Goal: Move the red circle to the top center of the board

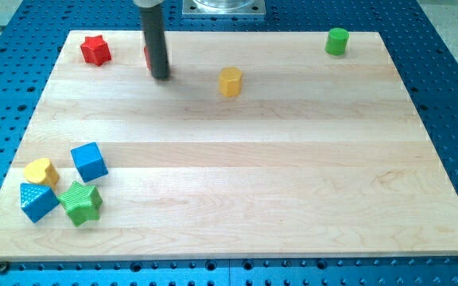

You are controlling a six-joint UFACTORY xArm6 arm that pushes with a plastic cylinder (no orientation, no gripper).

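A straight dark rod's tip [161,77] is resting on the pale wooden surface [237,159] near the view's top left, hiding most of the red circle [146,56] behind it. No jaws exist. A red star-shaped block [95,50] is sitting left, a yellow hexagonal block [230,82] right.

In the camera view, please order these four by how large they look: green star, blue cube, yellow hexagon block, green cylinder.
1. Green star and blue cube: they look alike, and both lie nearer the view's bottom, so no ranking.
2. Yellow hexagon block.
3. Green cylinder, slightly smaller.
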